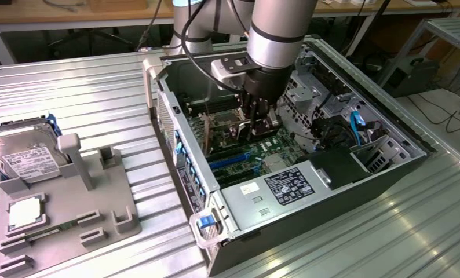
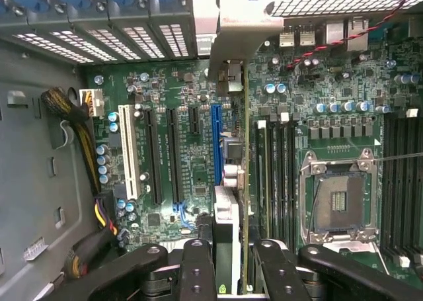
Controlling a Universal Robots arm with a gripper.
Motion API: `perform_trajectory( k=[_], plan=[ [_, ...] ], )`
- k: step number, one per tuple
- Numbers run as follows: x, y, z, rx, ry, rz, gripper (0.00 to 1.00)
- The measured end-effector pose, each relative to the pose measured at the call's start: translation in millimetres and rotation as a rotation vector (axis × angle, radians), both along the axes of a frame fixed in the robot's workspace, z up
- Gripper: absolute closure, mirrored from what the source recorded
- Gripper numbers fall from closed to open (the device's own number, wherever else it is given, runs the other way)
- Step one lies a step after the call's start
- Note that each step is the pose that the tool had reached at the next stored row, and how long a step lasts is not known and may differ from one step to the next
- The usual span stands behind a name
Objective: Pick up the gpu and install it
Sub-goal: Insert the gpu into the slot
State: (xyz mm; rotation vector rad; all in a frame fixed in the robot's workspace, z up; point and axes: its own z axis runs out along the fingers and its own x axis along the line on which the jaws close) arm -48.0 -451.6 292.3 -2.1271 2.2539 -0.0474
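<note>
tool: on the arm, down inside the open PC case (image 1: 384, 174); tool (image 2: 232, 245) clamped on the gpu, one finger (image 2: 196, 268) on each face of the card
gpu: gpu (image 2: 227, 215) stands on edge over the motherboard (image 2: 165, 89), just beside the blue slot (image 2: 216, 142), between it and the memory slots (image 2: 277, 175)
bracket: silver end bracket (image 2: 228, 23) sits up against the rear slot openings of the case
seating: cannot tell whether the card edge is fully down in a slot; the contact line is hidden by the card itself
CPU socket: CPU socket (image 2: 338, 202) open and bare, well to the far side of the memory slots from the card
case: lies on its side on the ribbed metal tabletop (image 1: 75, 87), side panel off, power supply (image 1: 284, 185) at the near end
holder: grey holder (image 1: 98, 197) on the tabletop, at the exterior view's left, apart from the case
hard drive: hard drive (image 1: 21, 153) with white label rests in the holder
CPU chip: small square CPU chip (image 1: 26, 211) sits in the holder, near the hard drive
</note>
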Motion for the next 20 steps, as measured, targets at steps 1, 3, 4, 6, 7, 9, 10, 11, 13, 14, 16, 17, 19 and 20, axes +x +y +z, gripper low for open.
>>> perform_trajectory(
  k=[1, 3, 4, 6, 7, 9, 10, 11, 13, 14, 16, 17, 19, 20],
  plan=[
    [0.0, -0.7, -0.4, 0.0000, 0.0001, 0.000, 0.72],
    [0.0, -2.3, -1.2, 0.0003, 0.0000, 0.000, 0.72],
    [-0.1, -2.6, -1.6, 0.0004, 0.0000, 0.000, 0.72],
    [-0.7, -2.7, -3.0, 0.0003, 0.0005, 0.001, 0.72],
    [-1.1, -2.7, -4.2, 0.0002, 0.0010, 0.005, 0.72],
    [-1.3, -2.7, -6.2, 0.0003, 0.0019, 0.016, 0.72],
    [-1.4, -2.6, -7.0, 0.0002, 0.0025, 0.022, 0.72],
    [-1.4, -2.6, -7.4, 0.0001, 0.0027, 0.024, 0.72],
    [-1.4, -2.6, -7.9, 0.0001, 0.0028, 0.025, 0.72],
    [-1.4, -2.6, -8.4, 0.0003, 0.0027, 0.025, 0.72],
    [-2.3, -2.6, -9.1, 0.0001, 0.0028, 0.025, 0.72],
    [-3.0, -2.6, -9.3, 0.0000, 0.0028, 0.025, 0.72],
    [-4.3, -2.6, -9.8, 0.0001, 0.0028, 0.025, 0.72],
    [-4.9, -2.6, -9.9, 0.0001, 0.0028, 0.025, 0.72]
  ],
)
